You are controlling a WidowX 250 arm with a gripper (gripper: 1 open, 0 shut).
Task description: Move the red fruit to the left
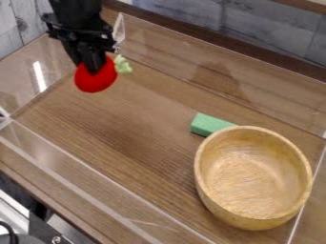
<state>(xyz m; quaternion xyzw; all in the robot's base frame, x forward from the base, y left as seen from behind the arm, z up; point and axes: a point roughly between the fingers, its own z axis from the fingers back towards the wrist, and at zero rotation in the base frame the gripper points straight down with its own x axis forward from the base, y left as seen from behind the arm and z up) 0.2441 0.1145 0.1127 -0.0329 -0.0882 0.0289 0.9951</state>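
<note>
Layout relative to the jaws.
Fruit [94,77] between jaws; block [213,124] far right, bowl [254,176] beyond, nearer the camera.

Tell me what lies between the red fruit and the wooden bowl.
Only bare wooden tabletop separates the red fruit from the wooden bowl; the mint-green block sits beside that line.

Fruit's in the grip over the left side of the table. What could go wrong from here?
1. The gripper pinches only the top of the round red fruit; it might slip out early.
2. The fruit hangs above the table, so released from there it would likely roll on the smooth wood.
3. The clear wall stands close on the left; going further that way risks a bump.
</note>
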